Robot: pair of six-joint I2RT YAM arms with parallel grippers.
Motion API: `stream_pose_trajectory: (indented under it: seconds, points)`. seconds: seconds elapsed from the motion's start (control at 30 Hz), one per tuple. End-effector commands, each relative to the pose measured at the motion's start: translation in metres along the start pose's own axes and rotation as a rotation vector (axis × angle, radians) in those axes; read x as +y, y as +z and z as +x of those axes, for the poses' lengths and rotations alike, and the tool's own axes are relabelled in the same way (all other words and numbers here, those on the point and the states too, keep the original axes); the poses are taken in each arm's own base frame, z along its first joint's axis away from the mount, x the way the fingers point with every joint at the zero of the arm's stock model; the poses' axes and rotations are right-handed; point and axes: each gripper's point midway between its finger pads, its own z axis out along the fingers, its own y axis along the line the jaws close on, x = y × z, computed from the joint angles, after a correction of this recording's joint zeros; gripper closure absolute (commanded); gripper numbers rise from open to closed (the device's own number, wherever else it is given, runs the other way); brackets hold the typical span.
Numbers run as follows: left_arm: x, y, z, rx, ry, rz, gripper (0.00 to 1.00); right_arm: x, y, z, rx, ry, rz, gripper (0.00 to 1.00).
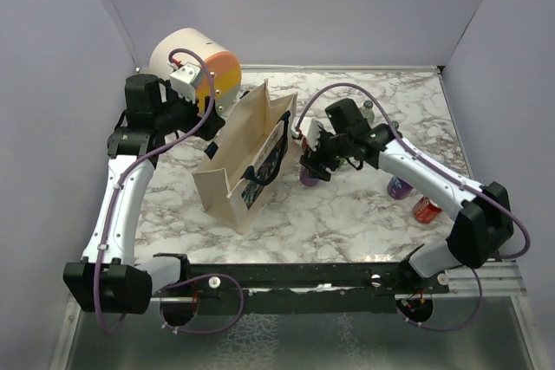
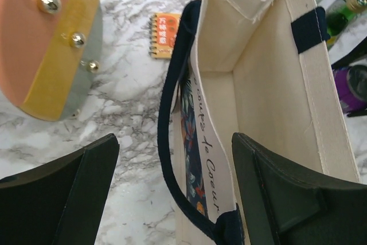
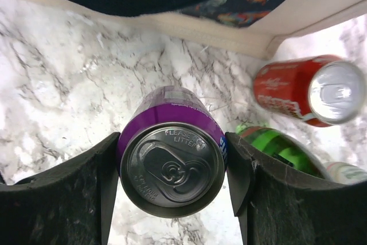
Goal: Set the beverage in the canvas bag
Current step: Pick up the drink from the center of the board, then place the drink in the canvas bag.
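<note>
Bright, even light falls from above; shadows on the marble table [image 1: 347, 214] beside the canvas bag [image 1: 247, 158] are soft and faint. Right of the bag, the purple can [image 3: 172, 153] glints at its lid, and the red can [image 3: 304, 90] has a washed-out top.

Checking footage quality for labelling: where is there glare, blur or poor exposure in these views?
Top external: even light, sharp, soft shadows on the table. Left wrist: bag sharp, studs on the drum glint. Right wrist: purple can sharp, red can lid washed out by glare, fingers nearly black.
</note>
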Motion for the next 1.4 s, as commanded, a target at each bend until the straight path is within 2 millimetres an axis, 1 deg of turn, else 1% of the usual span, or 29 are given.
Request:
stream_pose_trajectory:
  seconds: [0.0,0.07,0.13,0.23,0.3,0.33,0.4,0.47,0.53,0.7,0.8,0.9,1.0,1.17,1.27,1.37]
  points:
    - [-0.021,0.003,0.017,0.094,0.009,0.138,0.18,0.0,-0.065,-0.076,-0.23,-0.109,0.043,0.85]
    - [-0.023,0.007,0.022,0.121,0.007,0.148,0.19,0.0,-0.087,-0.098,-0.288,-0.146,0.053,0.9]
    - [-0.026,0.01,0.027,0.149,0.004,0.16,0.23,0.002,-0.106,-0.116,-0.336,-0.174,0.051,0.98]
    - [-0.034,0.012,0.034,0.2,-0.002,0.19,0.31,0.005,-0.131,-0.147,-0.414,-0.213,0.039,0.99]
    - [-0.042,0.012,0.043,0.244,-0.005,0.216,0.36,0.007,-0.146,-0.166,-0.465,-0.236,0.029,0.99]
    - [-0.046,0.011,0.048,0.263,-0.006,0.23,0.4,0.007,-0.153,-0.175,-0.488,-0.247,0.027,0.99]
    - [-0.054,0.01,0.044,0.27,0.012,0.249,0.46,0.005,-0.162,-0.192,-0.524,-0.267,0.025,0.99]
    - [-0.058,0.011,0.046,0.281,0.028,0.258,0.47,-0.002,-0.16,-0.203,-0.536,-0.273,0.026,0.99]
    - [-0.059,0.013,0.045,0.277,0.063,0.275,0.46,-0.009,-0.151,-0.211,-0.533,-0.27,0.02,0.99]
    - [-0.053,0.021,0.037,0.235,0.2,0.302,0.37,-0.022,-0.132,-0.237,-0.565,-0.266,-0.02,0.99]
    - [-0.05,0.023,0.027,0.215,0.266,0.303,0.33,-0.031,-0.116,-0.246,-0.557,-0.26,-0.048,0.99]
    - [-0.045,0.025,0.024,0.245,0.284,0.299,0.33,-0.041,-0.093,-0.246,-0.521,-0.249,-0.067,0.99]
    - [-0.043,0.024,0.026,0.305,0.253,0.305,0.36,-0.047,-0.072,-0.238,-0.48,-0.228,-0.082,0.99]
    - [-0.047,0.026,0.03,0.342,0.176,0.322,0.43,-0.053,-0.05,-0.236,-0.457,-0.17,-0.104,0.99]
    - [-0.048,0.032,0.03,0.327,0.124,0.314,0.48,-0.052,-0.036,-0.227,-0.425,-0.124,-0.131,0.99]
    - [-0.046,0.04,0.026,0.303,0.079,0.289,0.52,-0.052,-0.03,-0.216,-0.383,-0.114,-0.13,0.99]
